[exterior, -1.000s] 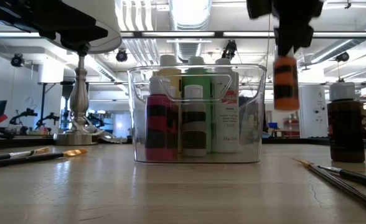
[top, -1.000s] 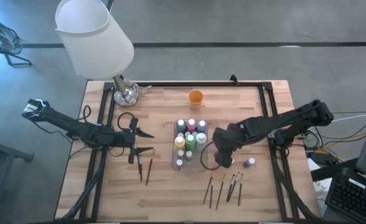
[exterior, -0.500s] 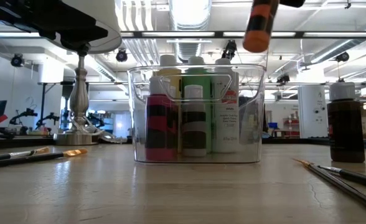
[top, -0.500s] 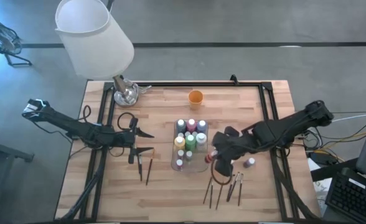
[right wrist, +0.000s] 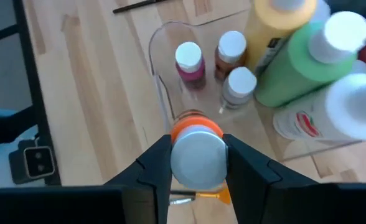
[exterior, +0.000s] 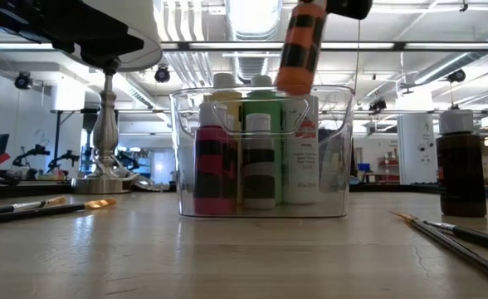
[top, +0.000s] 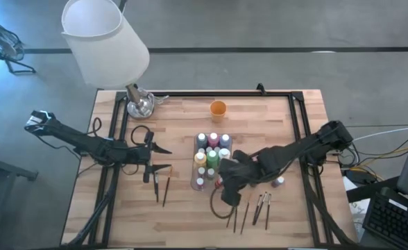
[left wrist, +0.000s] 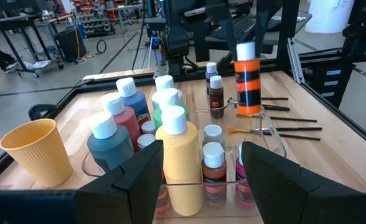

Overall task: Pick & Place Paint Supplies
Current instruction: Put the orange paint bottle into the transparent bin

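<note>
Orange paint bottle (exterior: 302,46) sits clamped in my right end effector (right wrist: 197,155), fingers pressed against its white cap. A second ago it hung out to the side of the clear tray (exterior: 190,149); now I have carried it in over the tray's near rim, so I judge only the lowering and release remain. The tray already holds a crowd of upright bottles: yellow (left wrist: 178,163), green (right wrist: 301,59), teal (left wrist: 110,144), red, pink and several small ones, with a free patch at the near end. My left end effector (top: 157,158) waits apart, fingers spread and empty, above the counter (top: 183,215) beside two brushes. One brown bottle (exterior: 461,166), one dark purple bottle and more brushes are left outside.
</note>
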